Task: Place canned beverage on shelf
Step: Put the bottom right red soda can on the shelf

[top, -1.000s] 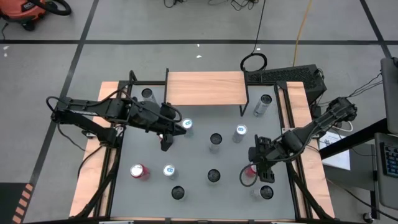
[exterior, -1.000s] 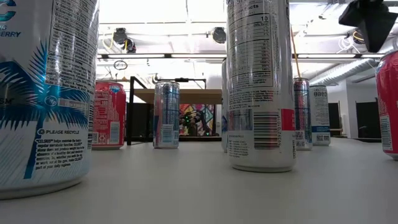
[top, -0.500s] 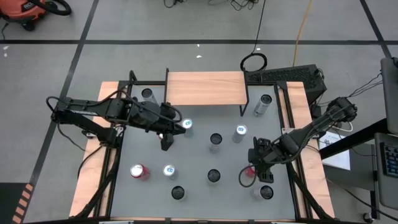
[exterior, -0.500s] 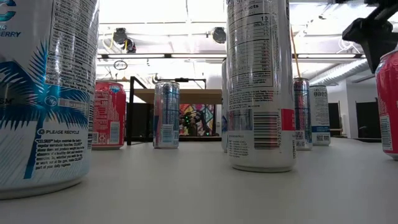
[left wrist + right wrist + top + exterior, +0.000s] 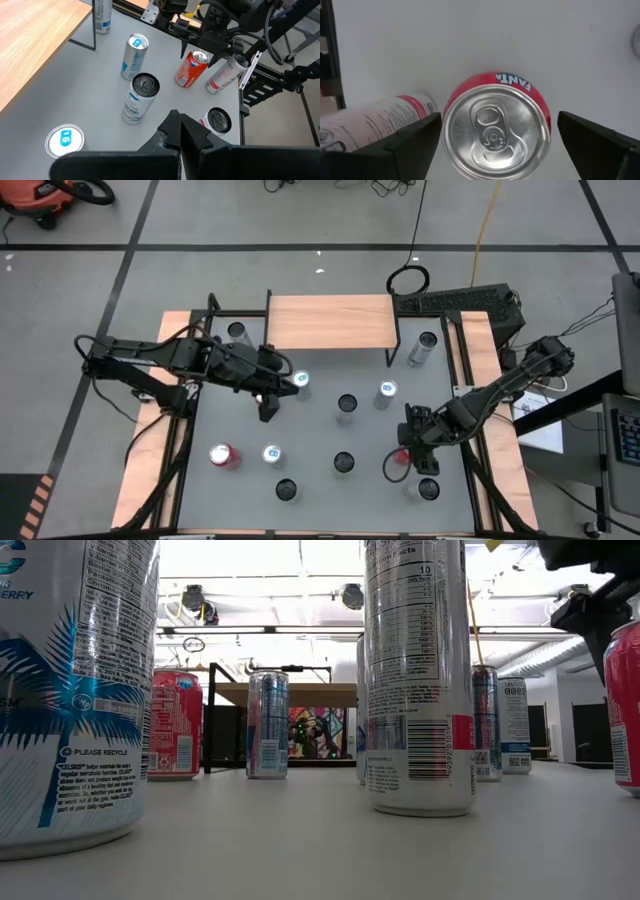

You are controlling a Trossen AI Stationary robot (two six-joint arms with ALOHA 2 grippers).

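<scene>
Straddling the red Fanta can [image 5: 496, 125], my right gripper [image 5: 500, 137] has its fingers [image 5: 405, 145] spread wide to either side of the can, closed on nothing yet. The can stands upright near the table's [image 5: 320, 435] right edge, toward the front, with a pale slim can [image 5: 375, 127] just beside it. The shelf [image 5: 330, 321] sits along the far edge, its wooden top bare.

I judge the can rigid if full but thin-walled: smooth, slippery painted aluminium that would dent under a hard squeeze. Mid-height on the round wall looks the best hold, pads opposite each other.

It is short and stout, red with white lettering, the silver lid and pull tab unopened.

My left gripper [image 5: 180, 131] hangs pinched shut and empty over the table's middle-left.
</scene>
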